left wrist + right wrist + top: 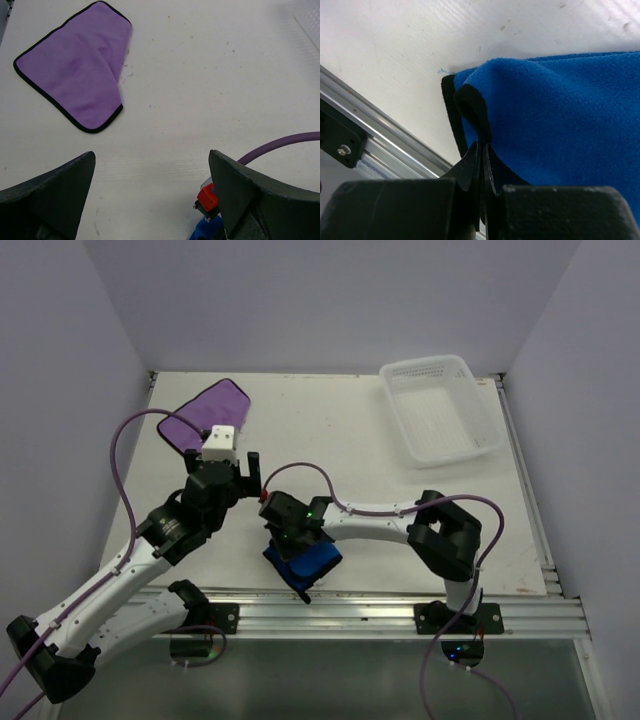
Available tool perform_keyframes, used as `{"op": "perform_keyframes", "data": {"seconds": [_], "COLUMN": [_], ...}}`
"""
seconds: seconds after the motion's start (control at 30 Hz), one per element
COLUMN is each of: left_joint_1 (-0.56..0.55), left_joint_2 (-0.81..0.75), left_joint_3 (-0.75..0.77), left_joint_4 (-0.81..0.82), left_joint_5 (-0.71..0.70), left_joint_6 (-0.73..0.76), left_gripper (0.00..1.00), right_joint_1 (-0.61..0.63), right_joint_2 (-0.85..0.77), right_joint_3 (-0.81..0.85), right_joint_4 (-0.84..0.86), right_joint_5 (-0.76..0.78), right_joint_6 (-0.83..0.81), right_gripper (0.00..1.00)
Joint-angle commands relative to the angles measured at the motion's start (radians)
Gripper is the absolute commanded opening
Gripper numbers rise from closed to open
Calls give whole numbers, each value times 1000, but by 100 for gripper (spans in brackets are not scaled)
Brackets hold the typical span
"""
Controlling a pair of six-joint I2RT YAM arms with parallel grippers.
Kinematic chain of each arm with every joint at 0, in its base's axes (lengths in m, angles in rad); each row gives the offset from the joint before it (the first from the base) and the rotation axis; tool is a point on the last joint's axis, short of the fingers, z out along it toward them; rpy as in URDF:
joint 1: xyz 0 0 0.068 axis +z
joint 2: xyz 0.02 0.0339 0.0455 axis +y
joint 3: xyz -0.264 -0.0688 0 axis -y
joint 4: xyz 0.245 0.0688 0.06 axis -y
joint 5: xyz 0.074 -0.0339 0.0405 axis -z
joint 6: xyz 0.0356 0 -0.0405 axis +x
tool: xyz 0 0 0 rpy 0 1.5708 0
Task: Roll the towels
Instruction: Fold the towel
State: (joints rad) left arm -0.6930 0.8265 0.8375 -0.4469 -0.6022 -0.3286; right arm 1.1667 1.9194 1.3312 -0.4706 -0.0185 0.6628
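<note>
Right claw (482, 150) fills the bottom of the right wrist view, fingers clenched tight on a fold of the black hem of the blue towel (560, 110). Hem loops up out of the pinch, with blue cloth spreading away to the right. The towel is bunched, not flat. It sits at the near edge of the worktop (330, 430), just beside the aluminium rail (385, 145). In the top view the right arm reaches left across the near side and covers most of the towel; only a blue patch shows below the wrist.

Left claw (152, 165) is released, fingers spread wide with nothing between them, only bare worktop. It sits left of centre, close to the right arm's wrist; a red part (207, 197) of that wrist shows by the left claw's right finger.

Purple towel (75, 70) lies at the far left of the worktop, ahead of the left claw and apart from its fingers. It is mostly flat with a black hem all round, and one side is folded over onto itself. Not rolled.

White perforated basket (425, 364) is at the far right corner, well apart from both towels. A purple cable (120, 450) loops up off the left arm.
</note>
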Motion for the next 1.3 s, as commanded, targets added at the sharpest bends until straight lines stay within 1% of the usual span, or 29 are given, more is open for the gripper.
{"op": "perform_keyframes", "data": {"seconds": [0.0,0.13,0.23,0.3,0.33,0.47,0.53,0.63,0.83,0.9,0.93,0.97,1.0,1.03,1.07,1.1,1.13,1.17,1.2,1.27], "left_joint_1": [10,10,10,12,12,13,13,15,13,13,13,15,15,15,13,15,15,15,15,13], "left_joint_2": [-18,-20,-18,-18,-18,-18,-18,-24,-69,-92,-96,-105,-109,-109,-107,-102,-95,-78,-70,-50], "left_joint_3": [0,-2,-2,-2,-2,-2,-2,-2,-9,-14,-17,-23,-25,-25,-23,-15,-3,29,47,78], "left_joint_4": [27,27,28,30,28,30,28,27,25,28,30,33,34,36,39,42,36,27,-2,5], "left_joint_5": [-5,-8,-7,-7,-5,-5,-8,-16,-59,-70,-79,-79,-76,-56,-36,-13,37,56,89,155], "left_joint_6": [17,17,17,17,17,17,17,16,5,2,-1,-3,-9,-13,-21,-36,-44,-58,-111,-122], "left_gripper": [100,100,100,100,99,100,100,100,99,99,100,100,99,95,89,78,73,67,55,45], "right_joint_1": [31,50,54,54,56,56,54,54,54,56,54,56,53,53,51,50,42,36,28,-2], "right_joint_2": [23,50,62,58,53,18,0,-28,-88,-115,-125,-146,-157,-166,-184,-192,-201,-209,-229,-253], "right_joint_3": [29,34,33,34,36,48,59,62,13,-1,-13,-20,-33,-38,-41,-46,-50,-52,-65,-85], "right_joint_4": [6,3,0,-2,-2,-2,-3,-10,18,23,20,15,9,-2,-13,-28,-48,-59,-66,-76], "right_joint_5": [15,15,15,17,17,9,2,-11,-20,-15,-11,12,17,37,75,90,107,118,138,150], "right_joint_6": [-26,-38,-38,-38,-38,-46,-49,-51,-31,-22,-19,-17,-17,-26,-32,-37,-48,-51,-54,-60], "right_gripper": [0,1,5,12,21,35,40,43,33,25,17,14,5,0,0,0,0,0,0,0]}}
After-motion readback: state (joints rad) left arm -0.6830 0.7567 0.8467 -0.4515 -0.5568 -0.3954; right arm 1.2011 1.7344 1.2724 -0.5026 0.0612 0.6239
